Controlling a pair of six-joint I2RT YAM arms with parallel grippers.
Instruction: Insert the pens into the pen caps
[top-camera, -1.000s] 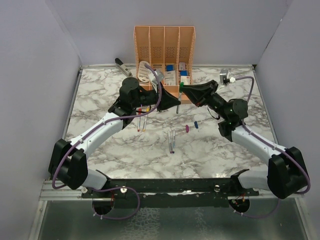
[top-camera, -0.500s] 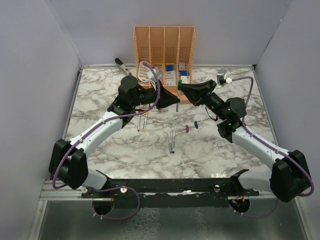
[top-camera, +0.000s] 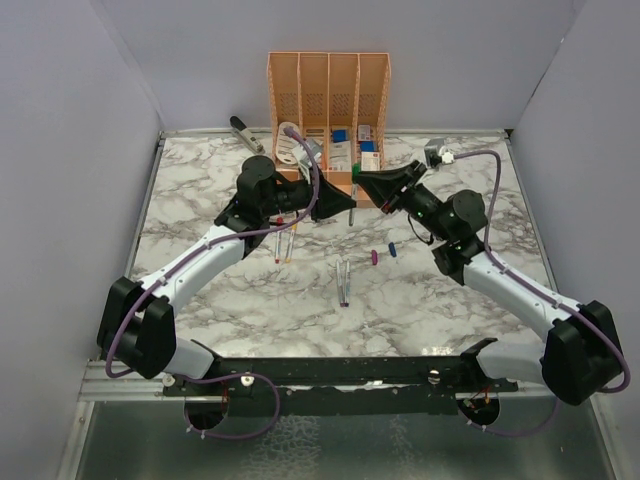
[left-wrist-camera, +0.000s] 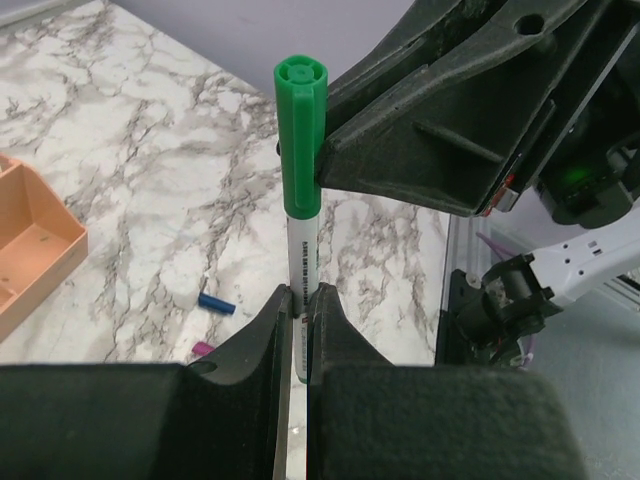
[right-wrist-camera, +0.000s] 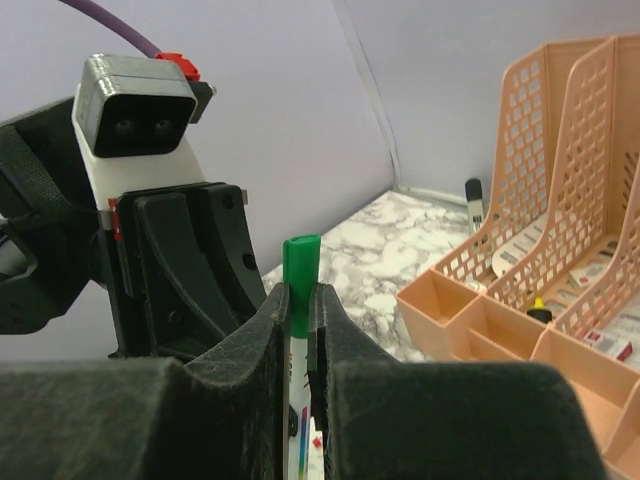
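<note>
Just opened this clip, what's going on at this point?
Both arms meet in the air in front of the orange organiser. The left gripper clamps the white barrel of a pen, and the right gripper pinches the green cap, which sits over the pen's end. Other pens, a blue cap and a purple cap lie loose on the marble table.

Both arms reach forward and inward, elbows bent outward, and their wrists meet at the far middle. The left claw (top-camera: 353, 204) points right, its fingers (left-wrist-camera: 262, 340) pressed tight on the barrel of a pen (left-wrist-camera: 302, 250). The right claw (top-camera: 363, 179) points left, tip to tip with the other. Its fingers (right-wrist-camera: 262, 330) are clamped on the green cap (right-wrist-camera: 300, 262) at that pen's end.
</note>
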